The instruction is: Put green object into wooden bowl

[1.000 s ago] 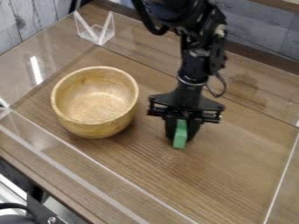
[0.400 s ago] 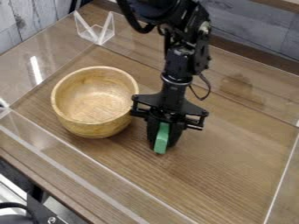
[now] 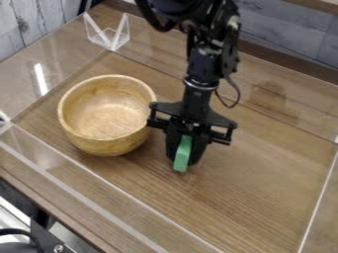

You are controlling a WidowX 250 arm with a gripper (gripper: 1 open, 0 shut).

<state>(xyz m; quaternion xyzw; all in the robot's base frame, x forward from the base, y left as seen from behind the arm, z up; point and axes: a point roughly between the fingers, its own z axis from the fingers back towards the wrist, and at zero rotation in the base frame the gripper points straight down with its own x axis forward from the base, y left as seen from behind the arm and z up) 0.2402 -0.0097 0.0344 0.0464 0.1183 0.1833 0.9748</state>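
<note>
The wood-grain tabletop (image 3: 264, 188) spreads under and all around the tool, with a low clear plastic wall (image 3: 79, 168) fencing its near and side edges. Above the tool rises the black robot arm (image 3: 205, 44), coming down from the top of the view and ending almost straight over the tabletop, tilted only a little.

Left of the tool, just beside it, stands the wooden bowl (image 3: 82, 133) (round, light tan, thick-walled, grain showing inside). Its hollow holds nothing that can be seen. The bowl's right rim is near the tool's left bracket, though whether they touch cannot be told.

The tool (image 3: 187, 148) itself is black, with short brackets sticking out to either side, and its 2 fingers are closed on the green object (image 3: 181, 158). That green object is a small bright bar, held nearly upright between the fingers, its lower end poking out below them and close to the tabletop; whether that end rests on the wood or hangs just clear cannot be made out. It is outside the bowl, to the bowl's right.

Far behind and to the left of the tool, a small clear plastic piece (image 3: 109, 35) stands at the back edge.
</note>
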